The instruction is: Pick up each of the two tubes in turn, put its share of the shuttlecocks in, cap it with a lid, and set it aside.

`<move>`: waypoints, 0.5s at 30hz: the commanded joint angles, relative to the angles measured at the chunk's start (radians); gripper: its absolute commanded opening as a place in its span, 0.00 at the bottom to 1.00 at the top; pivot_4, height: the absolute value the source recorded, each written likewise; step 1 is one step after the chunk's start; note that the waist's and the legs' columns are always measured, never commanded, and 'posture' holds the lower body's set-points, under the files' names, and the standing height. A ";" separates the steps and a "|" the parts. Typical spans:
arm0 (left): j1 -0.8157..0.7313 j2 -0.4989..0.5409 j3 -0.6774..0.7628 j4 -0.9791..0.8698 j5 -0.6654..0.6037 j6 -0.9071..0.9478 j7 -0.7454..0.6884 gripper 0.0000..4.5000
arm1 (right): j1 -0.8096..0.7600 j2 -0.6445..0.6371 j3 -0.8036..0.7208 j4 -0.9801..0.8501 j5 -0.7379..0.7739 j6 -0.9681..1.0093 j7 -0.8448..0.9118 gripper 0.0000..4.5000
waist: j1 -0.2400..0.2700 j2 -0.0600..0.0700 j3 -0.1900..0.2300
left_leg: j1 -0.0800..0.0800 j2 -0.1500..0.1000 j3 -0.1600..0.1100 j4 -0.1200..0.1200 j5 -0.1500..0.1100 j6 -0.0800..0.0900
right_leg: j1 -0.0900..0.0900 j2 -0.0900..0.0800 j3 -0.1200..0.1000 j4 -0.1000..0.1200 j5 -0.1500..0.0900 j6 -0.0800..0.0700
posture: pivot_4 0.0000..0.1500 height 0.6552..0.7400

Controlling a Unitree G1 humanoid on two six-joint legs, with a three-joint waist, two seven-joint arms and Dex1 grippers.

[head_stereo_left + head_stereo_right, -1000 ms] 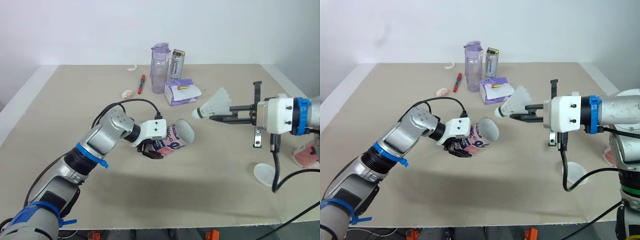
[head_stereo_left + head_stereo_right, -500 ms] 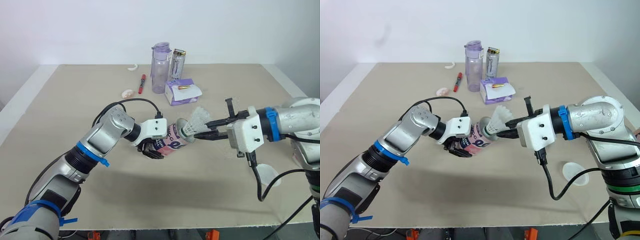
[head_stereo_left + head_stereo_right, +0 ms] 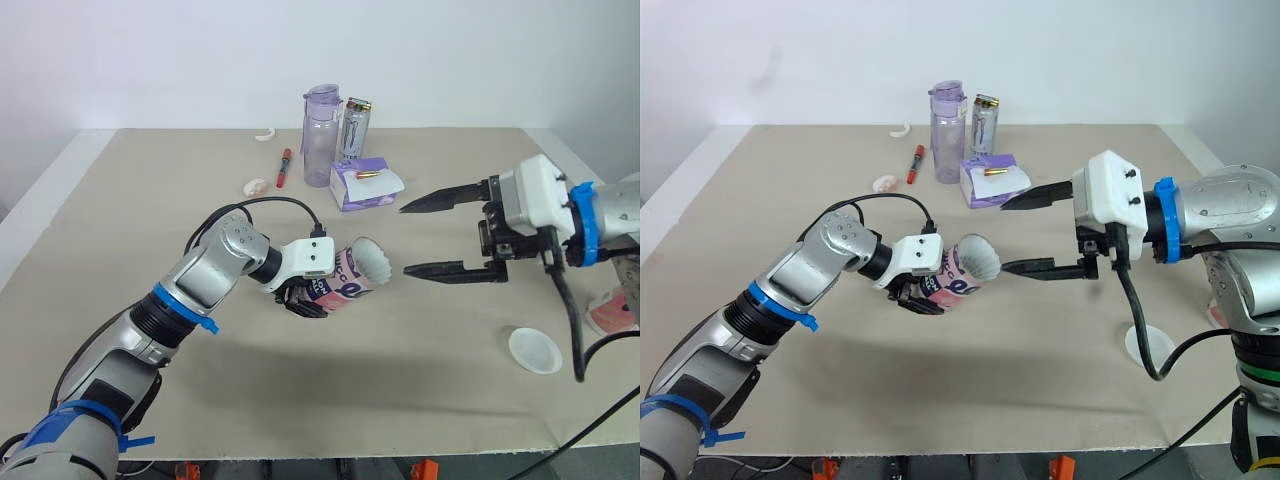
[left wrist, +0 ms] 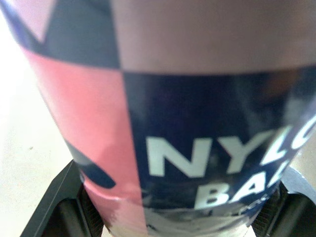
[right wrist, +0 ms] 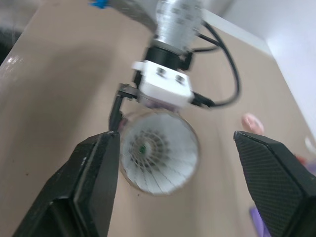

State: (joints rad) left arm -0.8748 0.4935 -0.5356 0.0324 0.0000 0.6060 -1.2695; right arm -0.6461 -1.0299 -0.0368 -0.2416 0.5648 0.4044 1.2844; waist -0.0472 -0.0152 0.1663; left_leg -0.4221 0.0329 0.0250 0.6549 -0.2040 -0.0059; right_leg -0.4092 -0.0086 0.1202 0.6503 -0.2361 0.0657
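Beige worktop against a plain white wall, with some clutter parked at the far side: a purple bottle, a can, a little purple box and a red marker. None of that matters for the job.

Left claw is clamped around the pink-and-navy tube, holding it up off the worktop, lying nearly sideways with the mouth pointing at the other arm. A shuttlecock sits in that mouth, its white skirt filling the rim. Right claw is spread wide with nothing in it, hanging just off the tube's opening. The white lid lies flat on the worktop, well over on the right side.

My take: the loading step looks about done for this one, but the skirt looks level with the rim, so I'd want it seated deeper before capping. Tips:
- tip the tube's mouth up a bit so the shuttlecock slides in instead of out
- keep the left grip steady, no wobbling
- that lid is thin and flat, so pinch it by the edge
- bring it on square to the rim, or it'll cock sideways
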 commanded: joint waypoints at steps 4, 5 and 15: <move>0.008 -0.007 -0.023 0.024 0.027 -0.008 0.020 0.73 | -0.141 0.072 0.202 -0.016 -0.151 -0.018 0.024 0.15 | -0.001 0.001 -0.001 | 0.000 0.000 0.001 0.000 0.000 0.000 | 0.000 0.000 0.000 0.000 0.000 0.000 | 1.00 1.00; 0.008 -0.007 -0.022 0.024 0.027 -0.008 0.020 0.73 | -0.162 0.083 0.238 -0.007 -0.185 -0.034 0.039 0.02 | 0.002 0.001 0.000 | 0.000 0.000 0.000 0.000 0.000 0.000 | 0.000 0.000 0.000 0.000 0.000 0.000 | 1.00 1.00; 0.010 -0.011 -0.024 0.037 0.032 -0.024 0.028 0.73 | -0.316 0.180 0.476 0.139 -0.465 -0.164 0.142 0.01 | 0.002 0.001 0.000 | -0.002 -0.002 0.001 0.001 0.000 0.000 | -0.001 -0.002 -0.001 0.000 -0.001 0.001 | 1.00 1.00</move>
State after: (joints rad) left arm -0.8750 0.4808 -0.5367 0.0461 -0.0010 0.5855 -1.2633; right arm -0.9143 -0.8652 0.4096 -0.1179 0.1606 0.2827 1.3976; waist -0.0456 -0.0147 0.1660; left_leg -0.4236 0.0314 0.0257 0.6558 -0.2041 -0.0059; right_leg -0.4099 -0.0107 0.1191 0.6503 -0.2365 0.0670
